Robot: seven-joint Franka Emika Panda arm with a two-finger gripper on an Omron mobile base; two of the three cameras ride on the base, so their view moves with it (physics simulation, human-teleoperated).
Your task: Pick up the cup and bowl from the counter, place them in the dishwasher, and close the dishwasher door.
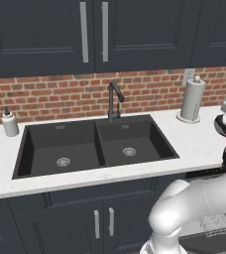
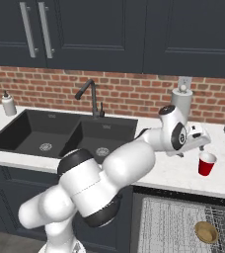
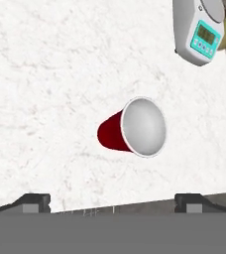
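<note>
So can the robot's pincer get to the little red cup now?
Probably yes. The pincer hangs open just above the cup, which stands upright on the counter. Nothing lies between them, and the grey-and-teal device sits off to one side.

A black faucet (image 1: pixel 114 100) rises at the far edge of the sink, against a red brick wall (image 1: pixel 60 94), with a small soap bottle (image 1: pixel 9 122) to the far left. A paper-towel roll (image 1: pixel 192 99) stands upright to the right, and a grey-and-teal scale (image 3: pixel 200 31) sits farther right. Dark upper cabinets (image 1: pixel 45 30) with vertical silver handles (image 1: pixel 84 31) hang above.
</note>
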